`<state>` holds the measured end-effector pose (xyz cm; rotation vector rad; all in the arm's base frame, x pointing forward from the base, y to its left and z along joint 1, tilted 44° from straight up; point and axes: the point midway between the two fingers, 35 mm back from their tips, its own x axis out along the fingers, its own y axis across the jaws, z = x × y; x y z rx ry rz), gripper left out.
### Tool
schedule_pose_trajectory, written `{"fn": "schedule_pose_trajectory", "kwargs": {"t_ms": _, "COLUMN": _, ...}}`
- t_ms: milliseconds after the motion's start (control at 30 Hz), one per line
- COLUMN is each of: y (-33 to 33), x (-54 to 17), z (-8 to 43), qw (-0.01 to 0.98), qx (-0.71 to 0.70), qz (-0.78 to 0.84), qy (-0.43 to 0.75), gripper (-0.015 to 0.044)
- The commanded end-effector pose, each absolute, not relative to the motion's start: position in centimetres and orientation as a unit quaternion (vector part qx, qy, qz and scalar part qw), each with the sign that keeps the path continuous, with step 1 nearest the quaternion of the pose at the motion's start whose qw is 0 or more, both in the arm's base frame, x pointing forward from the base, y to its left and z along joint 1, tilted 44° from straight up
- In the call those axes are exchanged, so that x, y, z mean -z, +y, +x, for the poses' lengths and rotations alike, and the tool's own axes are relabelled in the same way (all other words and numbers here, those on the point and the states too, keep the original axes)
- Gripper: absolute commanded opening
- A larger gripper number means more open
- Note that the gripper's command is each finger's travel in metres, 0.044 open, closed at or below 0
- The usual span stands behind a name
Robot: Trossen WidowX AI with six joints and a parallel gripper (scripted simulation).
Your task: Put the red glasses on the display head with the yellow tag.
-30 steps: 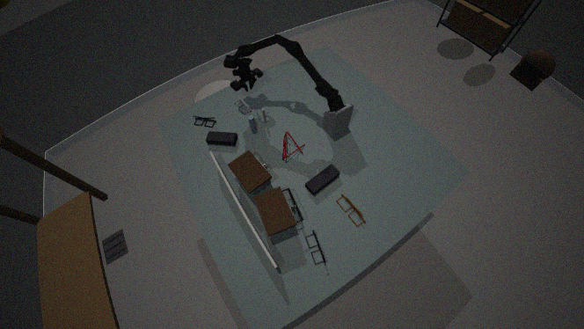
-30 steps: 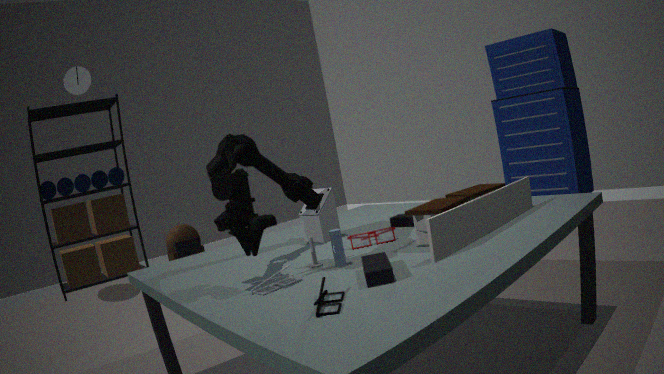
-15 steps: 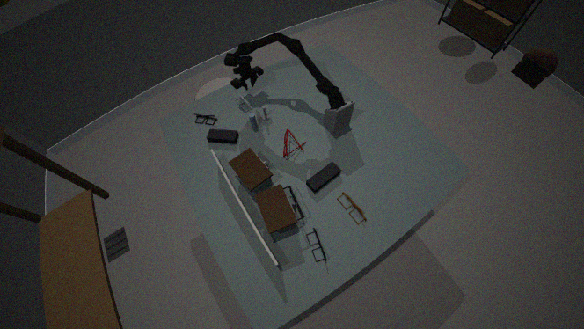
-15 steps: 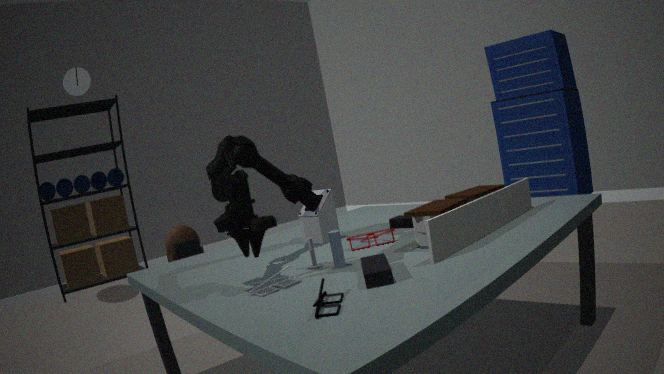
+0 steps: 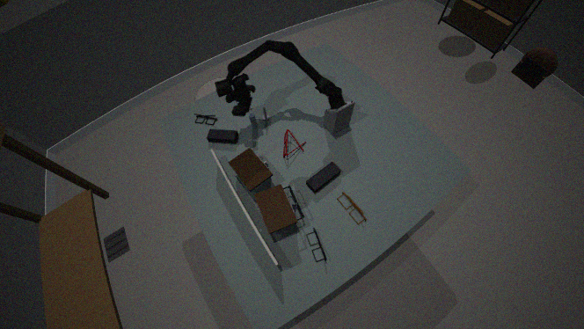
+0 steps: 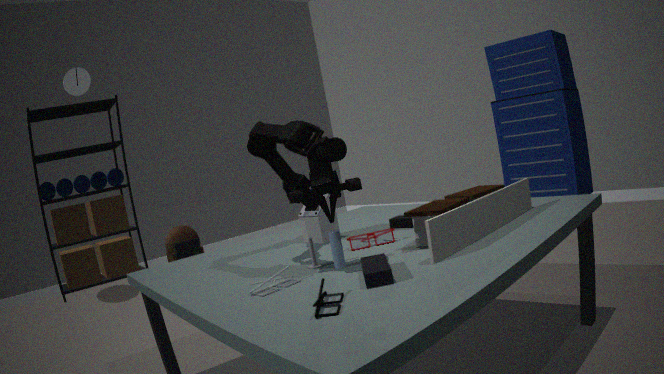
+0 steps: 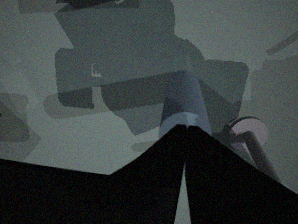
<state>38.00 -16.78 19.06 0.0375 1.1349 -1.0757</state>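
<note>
The red glasses (image 5: pixel 286 145) (image 6: pixel 368 240) stand on the table with temples folded out behind, away from the gripper. Two display heads show as blocks with brown tops: one head (image 5: pixel 251 169) (image 6: pixel 436 206) has a bare face, and the other head (image 5: pixel 276 208) (image 6: pixel 475 191) has dark glasses at its face. No yellow tag can be made out on either. My gripper (image 6: pixel 332 220) (image 7: pixel 185 135) is shut and empty, pointing down just above or beside a blue-grey cylinder (image 6: pixel 336 252) (image 7: pixel 184 100). In the top view the arm hides its fingertips.
A thin post (image 6: pixel 313 252) on a round base stands beside the cylinder. Pale glasses, black glasses and orange glasses lie about. Dark boxes (image 5: pixel 222 136) (image 5: pixel 324 177) (image 6: pixel 377 271) lie on the table. A long white panel (image 5: pixel 244 208) (image 6: pixel 477 222) stands behind the heads.
</note>
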Motion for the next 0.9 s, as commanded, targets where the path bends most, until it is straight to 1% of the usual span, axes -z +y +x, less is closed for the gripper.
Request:
{"fn": "schedule_pose_trajectory", "kwargs": {"t_ms": 0, "y": -13.3, "x": -17.5, "z": 38.6, "qw": 0.707, "qx": 0.456, "qz": -0.042, "qy": 0.538, "gripper": 0.0}}
{"fn": "schedule_pose_trajectory", "kwargs": {"t_ms": 867, "y": -15.5, "x": -15.2, "z": 38.7, "qw": 0.707, "qx": 0.457, "qz": -0.042, "qy": 0.538, "gripper": 0.0}}
